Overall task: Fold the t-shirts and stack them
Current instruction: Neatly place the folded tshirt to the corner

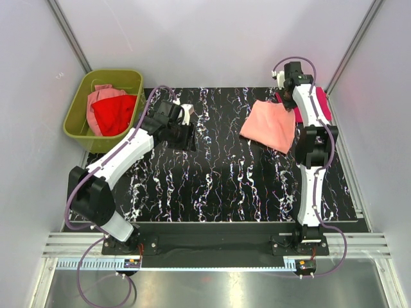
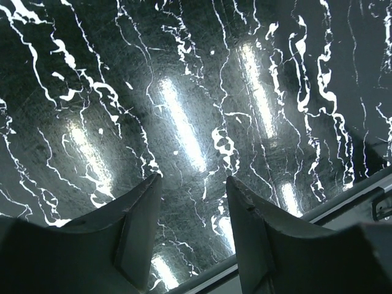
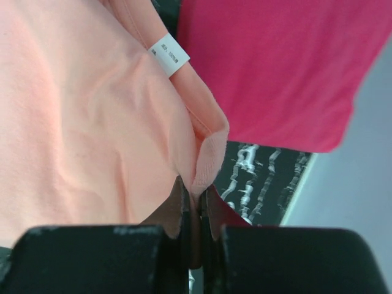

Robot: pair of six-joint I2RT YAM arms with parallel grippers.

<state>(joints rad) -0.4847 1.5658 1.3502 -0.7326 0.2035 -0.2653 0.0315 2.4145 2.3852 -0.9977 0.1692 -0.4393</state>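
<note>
A salmon-peach t-shirt [image 1: 270,126] hangs folded at the mat's back right, and my right gripper [image 1: 287,104] is shut on its collar edge. In the right wrist view the peach cloth [image 3: 86,122] with a white label is pinched at the right gripper [image 3: 196,195]. A magenta-pink t-shirt [image 1: 319,102] [image 3: 269,67] lies flat under the right arm at the mat's far right corner. A red t-shirt [image 1: 114,114] and a dusty pink t-shirt [image 1: 103,96] lie in the bin. My left gripper [image 1: 188,131] [image 2: 193,184] hovers open and empty over the bare mat's back left.
An olive-green plastic bin [image 1: 78,106] stands at the back left, on the mat. The black marbled mat [image 1: 218,186] covers the table. White walls close in on the sides, and the mat's edge [image 2: 343,196] shows close behind the left fingers.
</note>
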